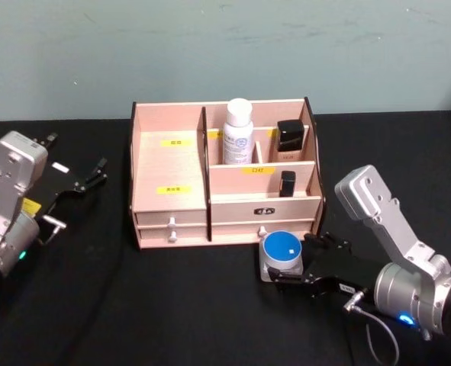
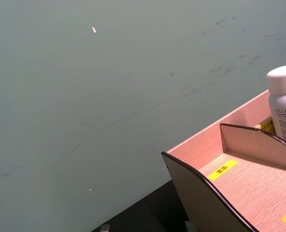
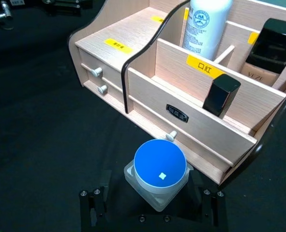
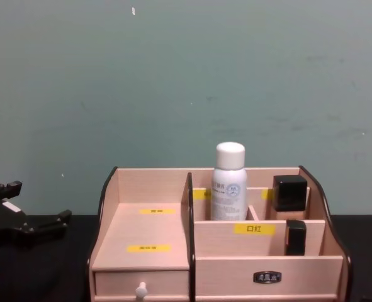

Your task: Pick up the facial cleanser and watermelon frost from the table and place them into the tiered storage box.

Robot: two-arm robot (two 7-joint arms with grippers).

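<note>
The right pincer [image 3: 151, 205] stands wide astride the watermelon frost jar [image 1: 281, 250], on the desk [image 1: 172, 305] just before the tiered storage box [image 1: 169, 164]. Centre the jar, then close squarely on its base before lifting. The left pincer [image 1: 78, 183] idles at the left, spread.

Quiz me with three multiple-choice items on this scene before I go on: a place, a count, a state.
1. Where is the blue-lidded jar?
A) on the floor
B) held in the air
C) on the table before the tiered storage box

2. How many items stand in the box's compartments?
A) one
B) three
C) five

3. How is the right tool?
A) open, astride the jar
B) shut on the jar
C) shut, empty

Key:
1 C, it rests on the black tabletop.
2 B, a white bottle, a black-capped bottle and a black tube.
3 A, gaps show beside the jar in the right wrist view.
The left tool hovers open at the table's left.
</note>
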